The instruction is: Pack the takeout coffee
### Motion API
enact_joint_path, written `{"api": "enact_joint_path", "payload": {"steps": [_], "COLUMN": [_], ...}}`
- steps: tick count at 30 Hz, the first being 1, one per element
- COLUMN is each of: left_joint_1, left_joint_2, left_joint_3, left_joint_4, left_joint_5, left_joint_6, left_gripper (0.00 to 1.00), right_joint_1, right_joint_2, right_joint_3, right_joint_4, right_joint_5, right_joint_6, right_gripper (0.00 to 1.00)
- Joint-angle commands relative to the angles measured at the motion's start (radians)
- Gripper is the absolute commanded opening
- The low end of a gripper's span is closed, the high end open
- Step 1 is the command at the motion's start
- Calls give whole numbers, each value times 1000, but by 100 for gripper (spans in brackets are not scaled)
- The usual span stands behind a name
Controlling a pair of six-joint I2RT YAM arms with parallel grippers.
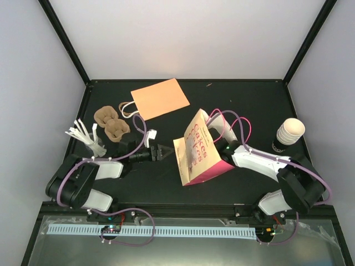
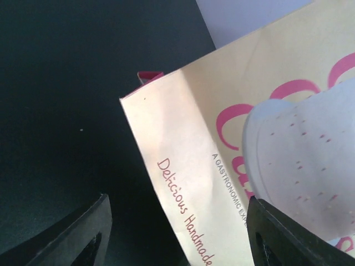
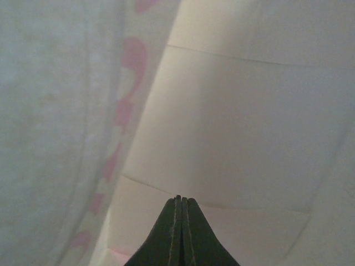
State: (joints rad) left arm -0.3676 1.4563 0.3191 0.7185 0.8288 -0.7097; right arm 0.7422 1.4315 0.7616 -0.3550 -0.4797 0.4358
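Observation:
The takeout coffee (image 1: 288, 134), a cream ribbed cup with a dark lower part, stands upright at the table's right side, apart from both grippers. A cream paper bag with pink lettering (image 1: 197, 149) stands tilted at the centre and fills the right part of the left wrist view (image 2: 183, 166). My right arm reaches into the bag. My right gripper (image 3: 178, 198) is shut inside it, facing the pale inner walls, and is hidden in the top view. My left gripper (image 1: 161, 151) is open at the bag's left edge. In the left wrist view the bag's corner fold lies between its spread fingers (image 2: 94, 233).
A flat orange paper bag (image 1: 160, 98) lies at the back. Two brown pulp carriers (image 1: 111, 123) and a bundle of thin white sticks (image 1: 83, 136) lie at the left. A blurred white shape (image 2: 302, 166) covers part of the bag in the left wrist view.

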Motion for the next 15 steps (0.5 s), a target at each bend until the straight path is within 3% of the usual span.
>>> {"api": "enact_joint_path", "payload": {"steps": [1,9,15], "left_joint_1": [6,7,7], "left_joint_2": [-118,-360,-478], "left_joint_3": [-8,26,46], "left_joint_4": [-166,-471,-561], "left_joint_5": [-124,-302,-333], "left_joint_6": [62,135,156], "left_gripper": [72,97,99], "right_joint_1": [-5,25,81], "right_joint_2": [28,49,55], "right_joint_3": [53,125,232], "right_joint_4": [-83,-166,-270], "right_joint_5": [89,147,251], "right_joint_6": [-39,-64,-64], "right_gripper": [1,1,1]}}
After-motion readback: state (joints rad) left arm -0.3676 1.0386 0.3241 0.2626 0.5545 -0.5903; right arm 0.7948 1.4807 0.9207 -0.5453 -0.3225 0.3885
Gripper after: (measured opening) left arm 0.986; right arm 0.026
